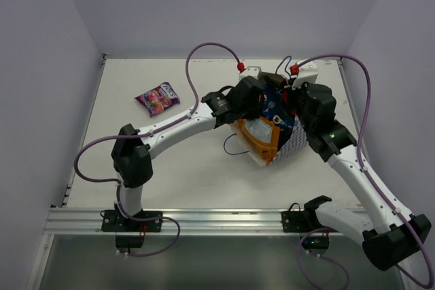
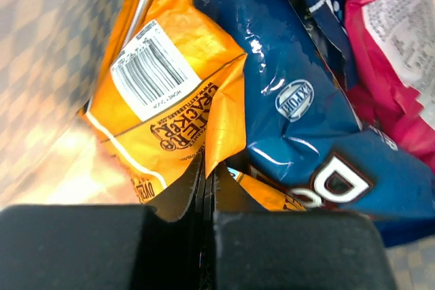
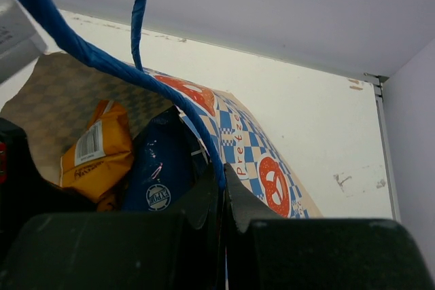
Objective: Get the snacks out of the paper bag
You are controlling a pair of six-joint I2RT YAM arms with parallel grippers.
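The left gripper [image 2: 207, 169] pinches, at its fingertips, a fold of the probably light, slippery orange crinkly chip packet [image 2: 163, 93], while the right gripper [image 3: 223, 180] clamps the thin blue cord handle [image 3: 75, 45].

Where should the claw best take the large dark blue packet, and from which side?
Probably by the flat end of the dark blue packet nearest the mouth of the paper bag, entering through it: its middle is puffed and glossy, wedged between the orange packet and a pink packet.
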